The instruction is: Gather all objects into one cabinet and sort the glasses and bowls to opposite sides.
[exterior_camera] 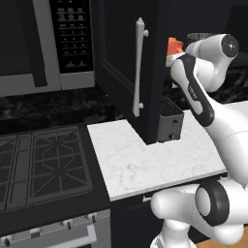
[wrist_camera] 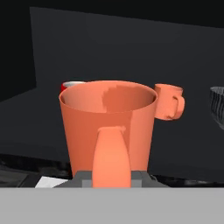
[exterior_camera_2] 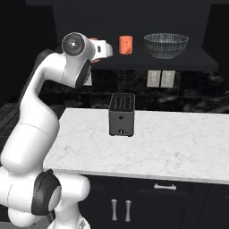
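White arm reaches up to the cabinet (exterior_camera_2: 210, 62) shelf; hand (wrist_camera: 112, 177) grips an upright orange mug (wrist_camera: 109, 127).

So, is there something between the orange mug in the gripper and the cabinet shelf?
Nothing visible blocks it. The held orange mug faces the open shelf; a second orange mug and the bowl stand farther right.
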Robot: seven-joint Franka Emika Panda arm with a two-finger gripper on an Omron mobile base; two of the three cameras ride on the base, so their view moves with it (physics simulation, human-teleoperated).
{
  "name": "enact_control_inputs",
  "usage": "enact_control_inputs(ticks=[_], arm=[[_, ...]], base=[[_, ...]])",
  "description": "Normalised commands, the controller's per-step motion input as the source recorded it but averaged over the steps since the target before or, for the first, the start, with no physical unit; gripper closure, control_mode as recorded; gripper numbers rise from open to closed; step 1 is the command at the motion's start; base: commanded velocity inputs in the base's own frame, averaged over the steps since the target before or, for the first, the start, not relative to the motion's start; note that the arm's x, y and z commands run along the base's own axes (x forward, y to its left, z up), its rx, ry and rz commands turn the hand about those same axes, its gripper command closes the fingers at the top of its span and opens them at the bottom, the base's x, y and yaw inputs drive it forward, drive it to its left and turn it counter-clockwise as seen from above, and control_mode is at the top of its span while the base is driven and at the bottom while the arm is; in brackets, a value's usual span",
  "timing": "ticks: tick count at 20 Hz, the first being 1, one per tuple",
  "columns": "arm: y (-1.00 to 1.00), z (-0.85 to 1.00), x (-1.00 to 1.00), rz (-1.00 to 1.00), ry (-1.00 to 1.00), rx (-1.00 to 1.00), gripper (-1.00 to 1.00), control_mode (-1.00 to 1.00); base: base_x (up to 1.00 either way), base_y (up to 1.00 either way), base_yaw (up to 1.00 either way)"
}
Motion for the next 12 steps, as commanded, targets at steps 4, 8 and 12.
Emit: enact_control_inputs(ticks=[4,8,12], arm=[[0.01,0.0,0.09,0.0,0.0,0.02,1.0,-1.0],[0.04,0.0,0.01,0.0,0.0,0.0,1.0,-1.0],[0.0,-0.02,0.14,0.0,0.0,0.0,1.0,-1.0]], base=[[0.0,0.0,0.0],[0.0,0.0,0.0],[0.0,0.0,0.0]])
